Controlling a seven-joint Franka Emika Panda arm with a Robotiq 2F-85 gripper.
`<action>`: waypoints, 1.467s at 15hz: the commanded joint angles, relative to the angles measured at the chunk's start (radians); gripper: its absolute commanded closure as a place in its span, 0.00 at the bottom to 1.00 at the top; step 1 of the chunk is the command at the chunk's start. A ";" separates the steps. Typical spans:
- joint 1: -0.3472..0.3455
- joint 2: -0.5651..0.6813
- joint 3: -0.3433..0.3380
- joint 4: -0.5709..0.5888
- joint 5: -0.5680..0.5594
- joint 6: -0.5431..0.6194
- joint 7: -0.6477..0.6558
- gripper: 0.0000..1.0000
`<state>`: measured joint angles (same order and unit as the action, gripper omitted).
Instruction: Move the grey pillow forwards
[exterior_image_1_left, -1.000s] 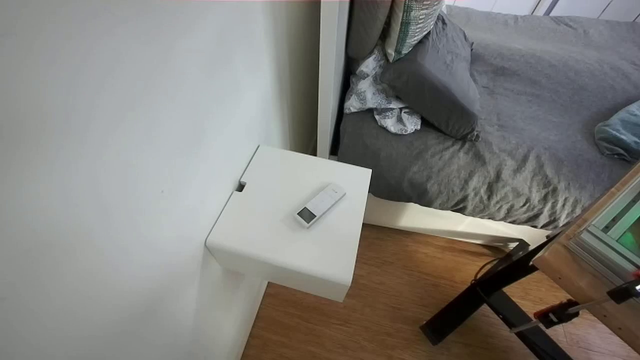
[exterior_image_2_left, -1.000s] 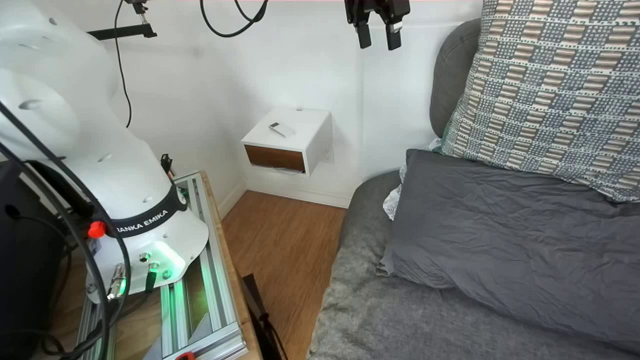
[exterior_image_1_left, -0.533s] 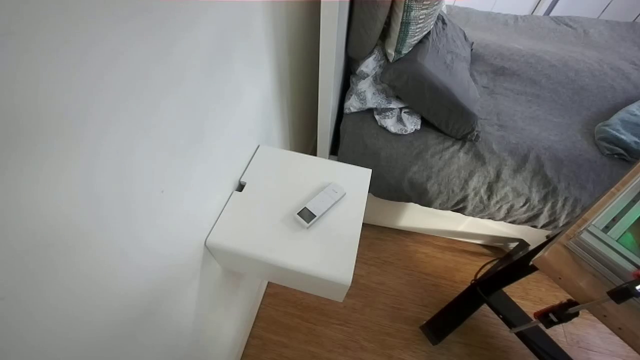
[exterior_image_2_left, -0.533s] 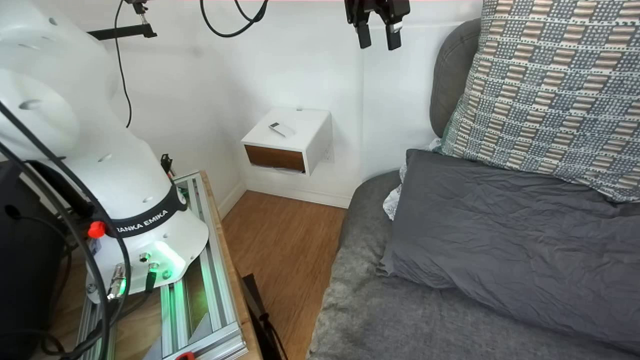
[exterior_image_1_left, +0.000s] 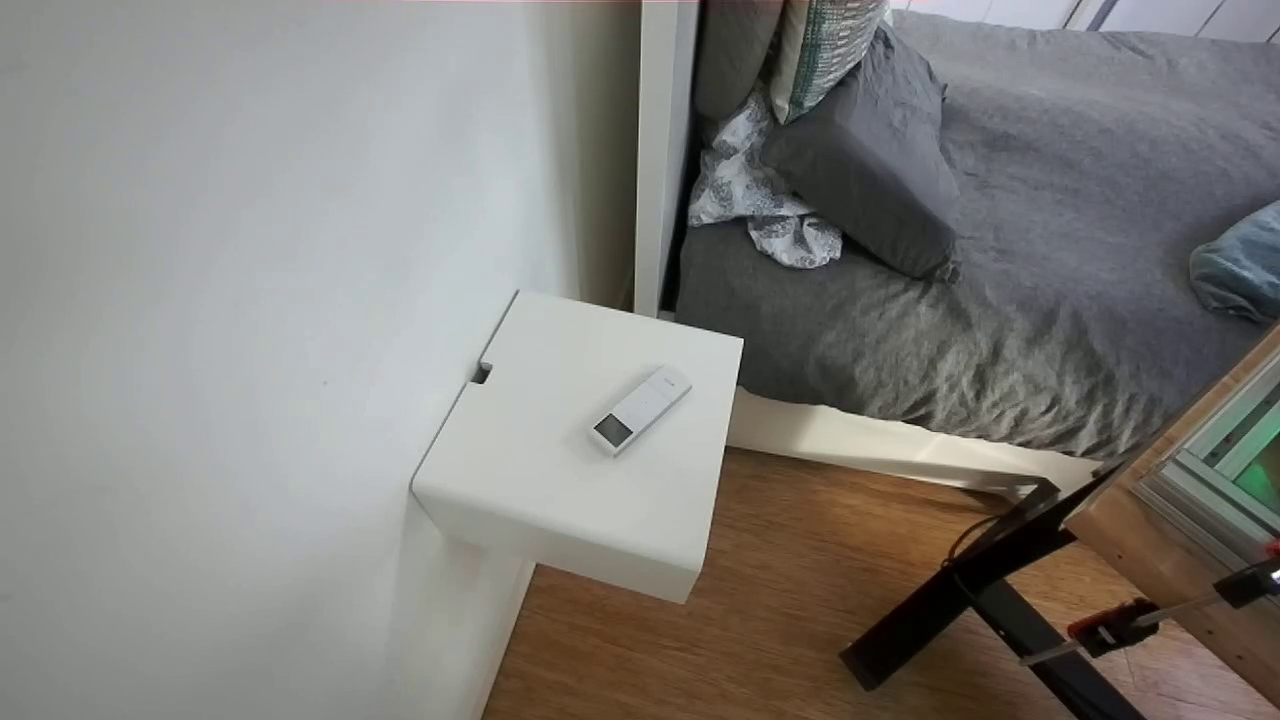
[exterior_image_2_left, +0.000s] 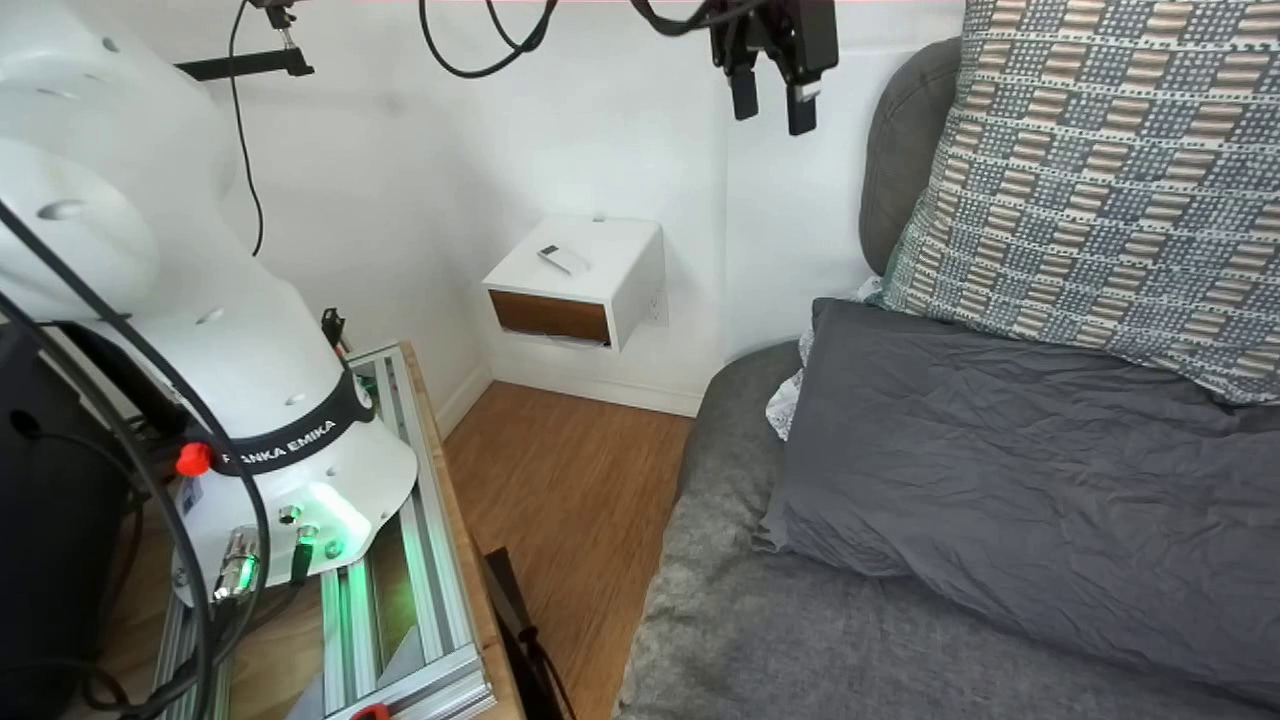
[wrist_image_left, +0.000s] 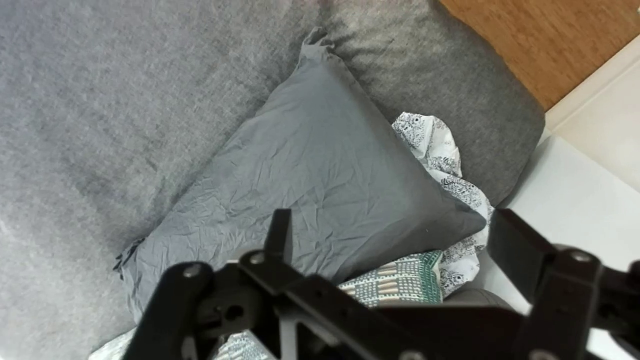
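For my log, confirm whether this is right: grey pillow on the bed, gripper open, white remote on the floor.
The last part is wrong: both exterior views show the white remote on top of the white nightstand. The rest stands: grey pillow on the bed, gripper open.

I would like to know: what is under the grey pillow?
The grey pillow rests on the grey bedding. White patterned cloth shows beyond its edge; how far it continues beneath, and anything else there, is covered.
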<state>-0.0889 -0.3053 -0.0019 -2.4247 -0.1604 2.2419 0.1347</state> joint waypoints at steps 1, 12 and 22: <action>-0.021 0.069 -0.112 -0.043 0.105 0.130 -0.108 0.00; -0.018 0.442 -0.204 0.067 0.848 0.304 -0.592 0.00; -0.082 0.566 -0.154 0.117 0.887 0.320 -0.623 0.00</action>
<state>-0.1014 0.2332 -0.2117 -2.3386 0.7290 2.5934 -0.4879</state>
